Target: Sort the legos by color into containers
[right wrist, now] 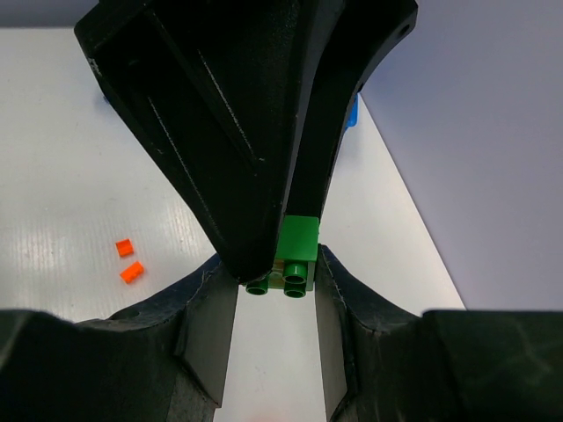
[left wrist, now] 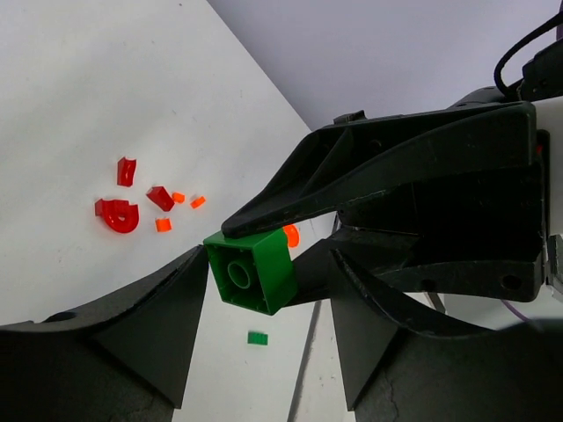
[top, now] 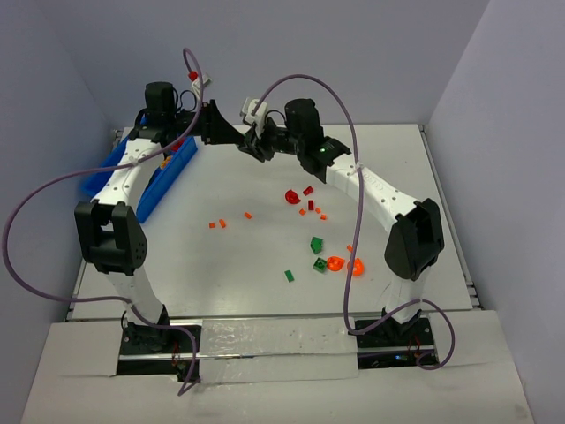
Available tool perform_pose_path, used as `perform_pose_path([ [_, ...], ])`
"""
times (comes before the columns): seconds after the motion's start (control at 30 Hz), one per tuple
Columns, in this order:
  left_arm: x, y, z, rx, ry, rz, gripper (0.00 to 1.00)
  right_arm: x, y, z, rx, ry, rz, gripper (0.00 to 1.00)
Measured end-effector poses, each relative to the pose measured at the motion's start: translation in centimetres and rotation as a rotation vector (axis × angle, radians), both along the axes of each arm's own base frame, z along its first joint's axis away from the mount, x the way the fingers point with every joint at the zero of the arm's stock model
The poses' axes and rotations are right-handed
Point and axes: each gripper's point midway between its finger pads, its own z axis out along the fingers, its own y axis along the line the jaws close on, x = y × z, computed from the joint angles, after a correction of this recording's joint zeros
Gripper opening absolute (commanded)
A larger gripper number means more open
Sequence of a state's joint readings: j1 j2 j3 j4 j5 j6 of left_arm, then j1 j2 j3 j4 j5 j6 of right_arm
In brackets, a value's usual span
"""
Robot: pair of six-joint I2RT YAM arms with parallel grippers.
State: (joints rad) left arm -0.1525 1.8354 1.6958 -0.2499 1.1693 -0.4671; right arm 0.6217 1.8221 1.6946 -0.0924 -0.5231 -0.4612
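A green lego brick (right wrist: 297,249) is held in the air at the back of the table, and my right gripper (right wrist: 274,264) is shut on it, a finger against each side. My left gripper (left wrist: 268,268) stands open around the same green brick (left wrist: 253,272), its fingers wide and one close to the brick's left face. In the top view the left gripper (top: 231,134) and right gripper (top: 261,146) meet nose to nose. The blue container (top: 168,177) lies at the back left under the left arm. Loose legos lie mid-table: red pieces (top: 292,196), green bricks (top: 316,244), translucent orange pieces (top: 336,263).
Tiny orange bits (top: 223,223) lie left of the middle, and a small flat green piece (top: 289,276) lies nearer the front. The table's right edge (top: 446,221) runs close to the right arm. Grey walls close off the back and sides.
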Motion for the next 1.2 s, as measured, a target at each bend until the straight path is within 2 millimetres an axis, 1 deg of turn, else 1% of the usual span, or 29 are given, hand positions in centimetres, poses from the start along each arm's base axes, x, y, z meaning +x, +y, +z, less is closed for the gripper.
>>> perform_pose_path([
  [0.1, 0.0, -0.1, -0.2, -0.004, 0.005, -0.011, 0.59, 0.0, 0.0, 0.0, 0.0, -0.003, -0.001, 0.0],
  [0.13, 0.0, -0.1, -0.3, -0.002, 0.012, -0.015, 0.59, 0.0, 0.1, 0.1, 0.002, -0.006, -0.002, 0.0],
  [0.23, 0.1, -0.3, -0.9, 0.01, 0.021, -0.024, 0.51, 0.0, 0.1, 0.0, 0.0, -0.004, -0.004, 0.0],
  [0.27, 0.1, -0.3, -1.1, 0.014, 0.024, -0.027, 0.47, 0.0, 0.0, -0.2, -0.002, -0.002, -0.005, 0.0],
  [0.3, 0.1, -0.4, -1.2, 0.017, 0.028, -0.029, 0.37, 0.1, 0.0, -0.3, -0.004, -0.001, -0.007, 0.02],
  [0.33, 0.1, -0.4, -1.4, 0.02, 0.034, -0.028, 0.25, 0.1, 0.0, -0.4, -0.007, -0.001, -0.008, 0.04],
  [0.37, 0.1, -0.4, -1.5, 0.024, 0.041, -0.026, 0.16, 0.0, 0.0, -0.6, -0.011, 0.001, -0.009, 0.1],
  [0.4, 0.0, -0.3, -1.7, 0.027, 0.047, -0.026, 0.04, 0.0, 0.0, -0.7, -0.012, 0.003, -0.009, 0.24],
  [0.43, 0.0, -0.3, -1.7, 0.028, 0.051, -0.026, 0.01, 0.0, 0.0, -0.8, -0.013, 0.003, -0.009, 0.27],
  [0.5, 0.0, -0.3, -1.8, 0.028, 0.053, -0.026, 0.0, -0.1, 0.1, -0.8, -0.014, 0.004, -0.011, 0.66],
  [0.53, 0.0, -0.3, -1.8, 0.028, 0.052, -0.026, 0.0, 0.0, 0.1, -0.8, -0.014, 0.003, -0.013, 0.7],
  [0.57, 0.0, -0.3, -1.8, 0.028, 0.052, -0.026, 0.0, 0.0, 0.1, -0.7, -0.012, 0.0, -0.017, 0.78],
  [0.63, 0.1, -0.1, -2.1, 0.028, 0.055, -0.021, 0.0, 0.2, 0.1, -0.5, -0.005, -0.007, -0.027, 0.9],
  [0.7, 0.4, 0.6, -2.7, 0.032, 0.067, 0.006, 0.0, 0.5, 0.0, -0.3, -0.003, -0.017, -0.045, 0.93],
  [0.73, 0.8, 1.3, -3.0, 0.035, 0.077, 0.03, 0.0, 0.6, -0.1, -0.4, -0.004, -0.018, -0.053, 0.94],
  [0.8, 2.2, 3.9, -3.4, 0.046, 0.084, 0.106, 0.0, 0.7, -0.4, -0.8, -0.01, -0.013, -0.066, 0.96],
  [0.83, 3.1, 5.8, -3.6, 0.058, 0.078, 0.161, 0.0, 0.6, -0.6, -1.2, -0.016, -0.008, -0.074, 0.97],
  [0.9, 4.9, 10.4, -4.1, 0.092, 0.069, 0.293, 0.0, 0.4, -1.1, -2.3, -0.032, 0.012, -0.085, 0.98],
  [0.97, 6.2, 15.5, -4.5, 0.138, 0.059, 0.431, 0.0, 0.2, -1.8, -3.5, -0.049, 0.037, -0.097, 0.98],
  [1.03, 6.8, 20.8, -5.0, 0.197, 0.047, 0.57, 0.0, 0.2, -2.6, -4.6, -0.065, 0.067, -0.119, 0.99],
  [1.1, 7.0, 25.8, -5.5, 0.261, 0.037, 0.696, 0.0, 0.4, -3.7, -5.4, -0.078, 0.096, -0.147, 0.99],
  [1.17, 6.8, 29.6, -6.3, 0.332, 0.037, 0.794, 0.0, 0.8, -5.0, -6.0, -0.085, 0.125, -0.182, 1.0],
  [1.2, 6.8, 31.0, -6.8, 0.366, 0.044, 0.832, 0.0, 1.0, -5.8, -6.3, -0.087, 0.137, -0.204, 1.0],
])
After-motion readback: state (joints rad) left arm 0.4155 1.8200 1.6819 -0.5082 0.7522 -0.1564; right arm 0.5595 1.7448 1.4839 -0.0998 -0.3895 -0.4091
